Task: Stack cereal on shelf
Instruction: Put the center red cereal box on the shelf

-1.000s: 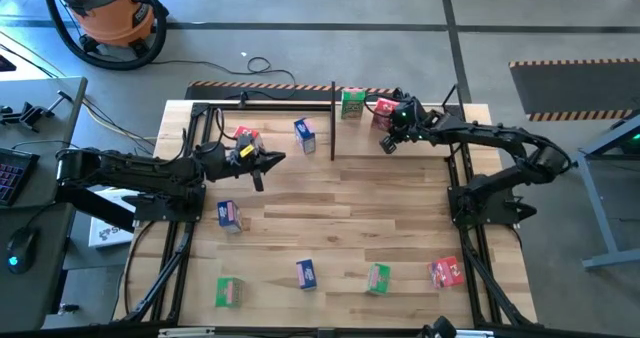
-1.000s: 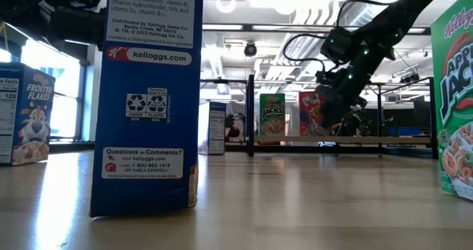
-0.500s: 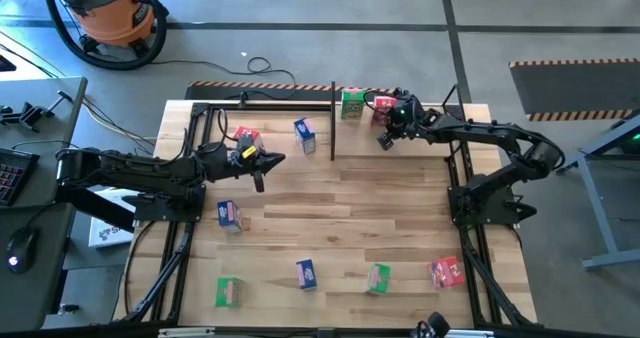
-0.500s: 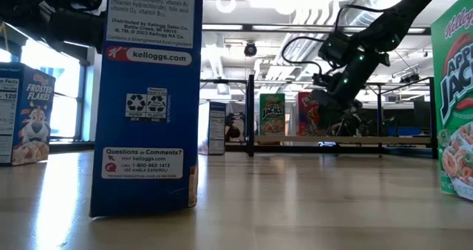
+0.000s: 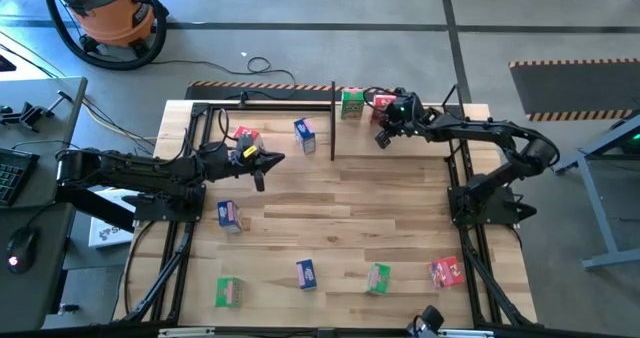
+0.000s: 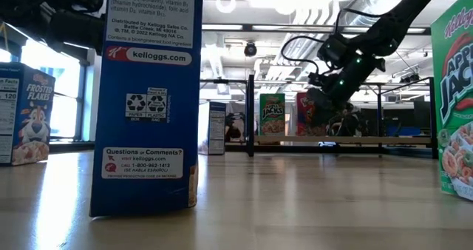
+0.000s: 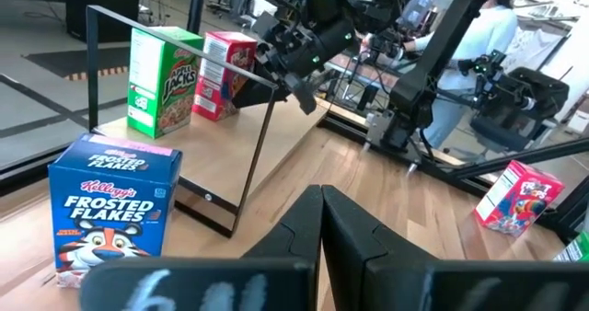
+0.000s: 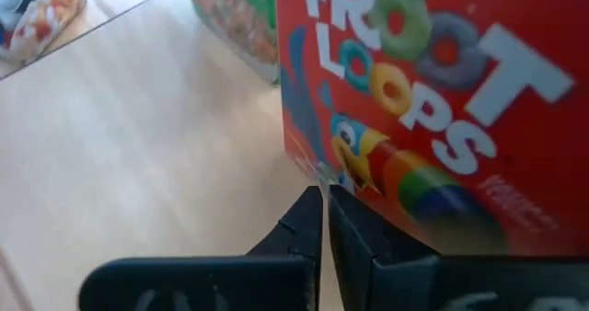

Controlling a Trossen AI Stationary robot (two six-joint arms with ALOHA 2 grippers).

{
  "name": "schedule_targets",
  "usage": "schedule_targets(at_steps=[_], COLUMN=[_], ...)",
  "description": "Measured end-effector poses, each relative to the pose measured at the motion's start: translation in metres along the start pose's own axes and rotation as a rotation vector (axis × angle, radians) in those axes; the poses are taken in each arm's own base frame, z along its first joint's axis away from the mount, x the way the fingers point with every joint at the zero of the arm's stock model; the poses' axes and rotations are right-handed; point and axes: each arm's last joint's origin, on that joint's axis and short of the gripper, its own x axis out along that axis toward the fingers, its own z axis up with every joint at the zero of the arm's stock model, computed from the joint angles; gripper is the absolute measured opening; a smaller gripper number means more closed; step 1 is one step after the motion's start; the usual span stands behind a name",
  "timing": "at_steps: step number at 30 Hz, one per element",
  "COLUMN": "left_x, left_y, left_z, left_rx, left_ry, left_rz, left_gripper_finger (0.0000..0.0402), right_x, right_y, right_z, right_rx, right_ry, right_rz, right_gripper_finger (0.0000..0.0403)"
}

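Note:
A red cereal box (image 5: 379, 104) stands upright on the shelf (image 5: 333, 118) at the table's far edge, next to a green cereal box (image 5: 352, 103). My right gripper (image 5: 386, 126) is shut, its tips against the red box (image 8: 433, 90) on its near right side. My left gripper (image 5: 268, 160) hangs shut with nothing in it at the table's left, beside another red box (image 5: 246, 138). A blue box (image 5: 305, 131) stands left of the shelf's divider post. My right gripper meets the red box's printed front (image 8: 317, 178) with its shut fingertips, low on that face near one side edge. The fingers slant down at it from the table's near right. The box stands upright on its base on the shelf.
Loose boxes stand on the table: blue (image 5: 229, 215), green (image 5: 229, 292), blue (image 5: 306, 274), green (image 5: 378, 278) and red (image 5: 446, 272). In the low view a blue box (image 6: 146, 95) and a green box (image 6: 454, 95) stand close to the camera.
My right gripper has gone toward the far edge and a little left, staying shut against the red box. The red box has slid along the shelf toward the green box and stays upright.

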Motion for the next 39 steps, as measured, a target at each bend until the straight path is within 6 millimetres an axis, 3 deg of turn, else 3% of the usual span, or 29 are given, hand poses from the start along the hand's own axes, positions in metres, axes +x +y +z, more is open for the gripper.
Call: schedule_targets(at_steps=[16,39], left_x=[0.0,0.0], left_y=[0.0,0.003], left_z=[0.0,-0.008], left_rx=[0.001,0.004], left_ry=[0.001,0.086], left_rz=[0.0,0.028], left_gripper_finger=[0.0,0.0], right_x=[0.008,0.007], right_y=[-0.011,-0.01], right_z=[-0.001,0.009], right_rx=[0.015,0.009], right_ry=[-0.01,-0.112], right_rz=[-0.028,0.018], right_gripper_finger=[0.0006,0.0006])
